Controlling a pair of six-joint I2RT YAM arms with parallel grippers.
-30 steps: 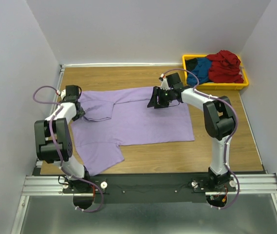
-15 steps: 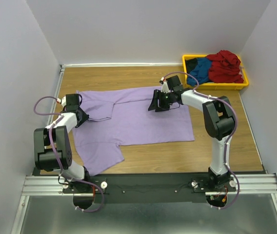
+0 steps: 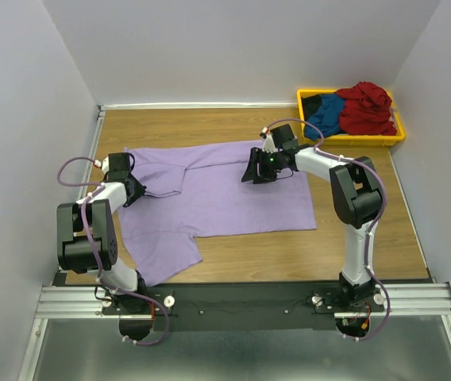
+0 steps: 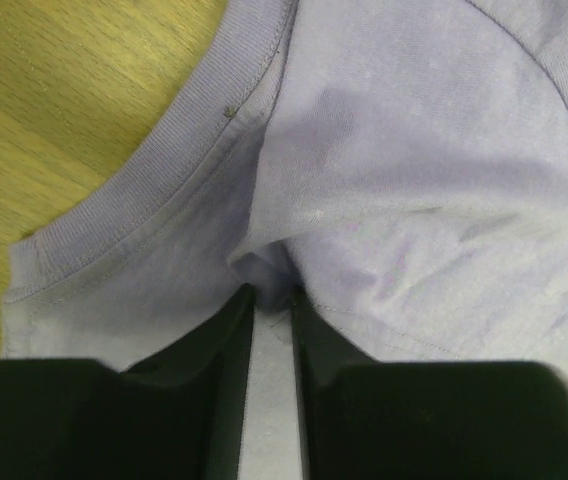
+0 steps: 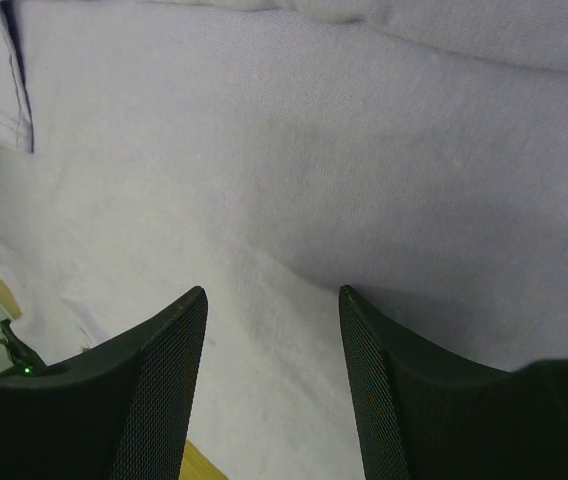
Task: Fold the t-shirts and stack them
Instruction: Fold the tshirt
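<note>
I am on the 1st fold of the purple shirt (image 3: pixel 233 194), which lies spread on the table (image 3: pixel 360 238) between the 2 arms, with 1 sleeve already turned in over the chest.

The left gripper (image 4: pixel 272 295) sits low at the collar end. Its jaws are narrow and nip a small pucker of cloth just inside the ribbed neckband (image 4: pixel 154 165). The right gripper (image 5: pixel 274 295) stands wide over plain cloth near the middle of the shirt's body and holds nothing.

The red (image 3: pixel 368 107), blue (image 3: pixel 333 113) and black (image 3: pixel 313 103) shirts wait heaped in the yellow bin (image 3: pixel 352 140) at the far right corner, so I judge the task to be early.

Next, I think the right jaws must drop and close on the cloth beneath them. Then both arms can lift together and carry that side across. The left pinch looks thin, so I would check that it holds before pulling, or the collar may slip free.
</note>
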